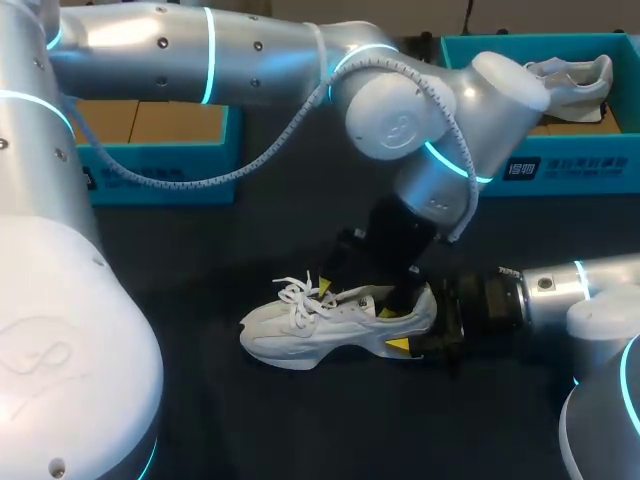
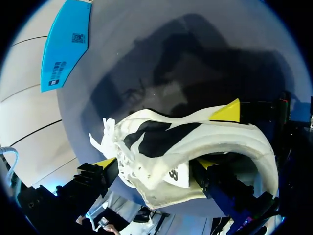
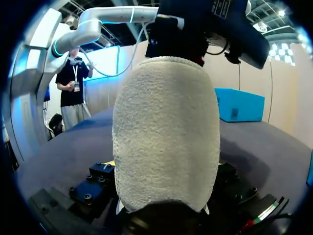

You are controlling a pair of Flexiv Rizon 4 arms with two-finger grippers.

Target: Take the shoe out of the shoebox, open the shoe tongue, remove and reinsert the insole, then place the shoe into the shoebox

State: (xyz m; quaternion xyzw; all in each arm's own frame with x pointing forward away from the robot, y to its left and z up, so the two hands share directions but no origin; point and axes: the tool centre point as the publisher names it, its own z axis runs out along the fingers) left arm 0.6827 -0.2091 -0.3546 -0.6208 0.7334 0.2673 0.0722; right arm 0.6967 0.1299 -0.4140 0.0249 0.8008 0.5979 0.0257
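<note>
A white lace-up shoe (image 1: 300,330) stands upright on the black table, toe to the left. My left gripper (image 1: 355,298) comes down over its middle and stands open. One of its yellow tips is by the laces (image 2: 110,142), the other at the collar beside the dark opening (image 2: 156,139). From the right, my right gripper (image 1: 408,325) is shut on the shoe's heel. That fuzzy white heel (image 3: 166,127) fills the right wrist view between its fingers. A yellow fingertip (image 2: 226,111) of my right gripper shows against the heel in the left wrist view.
Two blue shoeboxes stand at the back: one at the left (image 1: 160,165), one at the right (image 1: 560,165) with a second white shoe (image 1: 575,80) in it. My left arm (image 1: 400,110) arches over the table's middle.
</note>
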